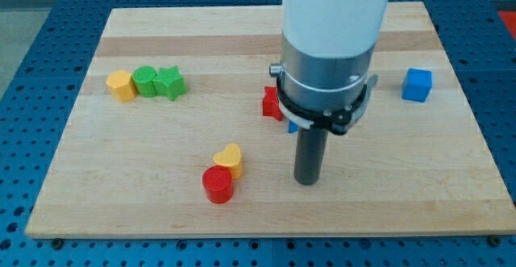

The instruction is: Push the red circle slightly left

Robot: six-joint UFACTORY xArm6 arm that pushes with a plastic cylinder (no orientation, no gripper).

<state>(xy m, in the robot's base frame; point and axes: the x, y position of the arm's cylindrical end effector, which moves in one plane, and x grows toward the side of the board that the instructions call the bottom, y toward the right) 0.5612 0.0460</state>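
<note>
Red circle (218,185) is sitting near the tabletop's (403,202) bottom edge, touching the yellow heart (230,160). My tip (307,181) is standing apart, to its right. No claw fitted. Push appearing not yet begun.

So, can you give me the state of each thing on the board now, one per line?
Tip: on the board, right of the red circle, not touching it.
Red circle: upright, touching the yellow heart.
Yellow heart: against the red circle's upper right.
Red block: partly hidden by the arm.
Small blue block: mostly hidden.
Blue cube: alone at the right.
Yellow block, green blocks: touching in a row.
</note>
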